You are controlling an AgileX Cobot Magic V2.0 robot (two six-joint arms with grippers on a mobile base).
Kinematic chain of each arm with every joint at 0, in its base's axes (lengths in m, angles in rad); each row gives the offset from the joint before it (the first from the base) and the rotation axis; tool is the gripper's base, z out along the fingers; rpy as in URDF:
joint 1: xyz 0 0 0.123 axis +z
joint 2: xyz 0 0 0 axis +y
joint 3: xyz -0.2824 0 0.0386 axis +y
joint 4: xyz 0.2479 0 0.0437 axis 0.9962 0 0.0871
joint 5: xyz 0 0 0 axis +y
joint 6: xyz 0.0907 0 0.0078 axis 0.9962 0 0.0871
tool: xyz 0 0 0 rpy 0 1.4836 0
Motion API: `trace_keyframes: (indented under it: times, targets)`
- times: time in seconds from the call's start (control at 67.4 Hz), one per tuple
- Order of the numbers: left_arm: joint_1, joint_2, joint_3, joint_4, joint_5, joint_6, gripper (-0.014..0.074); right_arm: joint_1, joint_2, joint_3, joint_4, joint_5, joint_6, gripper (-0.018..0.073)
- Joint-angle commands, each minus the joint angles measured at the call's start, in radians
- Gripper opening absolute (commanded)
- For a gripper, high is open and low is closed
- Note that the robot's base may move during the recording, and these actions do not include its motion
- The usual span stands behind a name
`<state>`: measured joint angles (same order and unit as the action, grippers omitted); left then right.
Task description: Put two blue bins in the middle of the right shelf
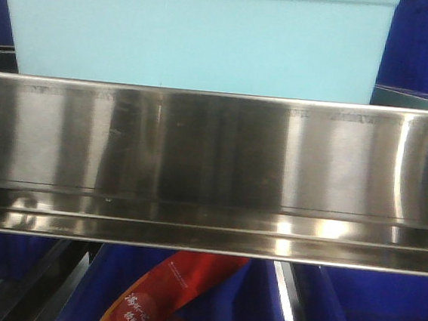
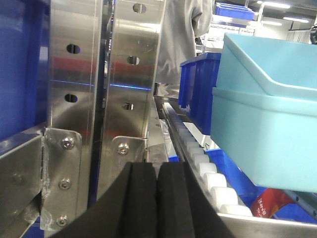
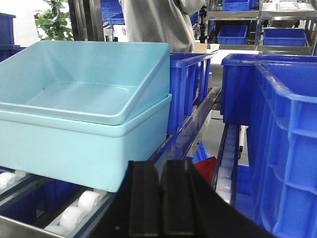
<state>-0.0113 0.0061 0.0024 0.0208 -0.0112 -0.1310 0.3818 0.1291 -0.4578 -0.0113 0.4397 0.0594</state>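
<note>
The only print is on a red packet [image 1: 175, 293] lying in a blue crate [image 1: 260, 309] below the steel rail [image 1: 215, 153]: white Chinese characters near its lower left and a small white line higher up, both too blurred to read; the front view shows it best

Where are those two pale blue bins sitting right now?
The two blue bins, one nested in the other, rest on the shelf's white rollers, left of a dark blue crate in the right wrist view.

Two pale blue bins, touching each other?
Touching. Right wrist view: the upper bin sits tilted, nested inside the lower bin, resting on its rim.
</note>
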Motion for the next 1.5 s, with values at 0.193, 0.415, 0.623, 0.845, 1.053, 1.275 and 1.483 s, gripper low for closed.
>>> trace_keyframes:
  times: [0.193,0.415,0.623,0.845,1.053,1.275,1.483]
  targets:
    - [0.004,-0.006,-0.002,-0.006,-0.025,0.0,-0.0111,-0.003,-0.004,0.002,-0.009,-0.022,-0.001,-0.0162]
    - [0.004,-0.006,-0.002,-0.006,-0.025,0.0,-0.0111,-0.003,-0.004,0.002,-0.009,-0.022,-0.001,-0.0162]
    - [0.004,-0.006,-0.002,-0.006,-0.025,0.0,-0.0111,-0.003,-0.004,0.004,-0.009,-0.022,-0.001,-0.0162]
    - [0.004,-0.006,-0.002,-0.006,-0.025,0.0,-0.0111,-0.178,-0.021,0.106,0.146,-0.128,-0.179,-0.0162]
    - [0.004,-0.006,-0.002,-0.006,-0.025,0.0,-0.0111,-0.379,-0.1,0.26,0.211,-0.201,-0.205,-0.0162]
    - [0.004,-0.006,-0.002,-0.006,-0.025,0.0,-0.0111,-0.448,-0.129,0.401,0.198,-0.285,-0.205,-0.0162]
    - [0.004,-0.006,-0.002,-0.006,-0.025,0.0,-0.0111,-0.448,-0.129,0.458,0.175,-0.395,-0.205,-0.0162]
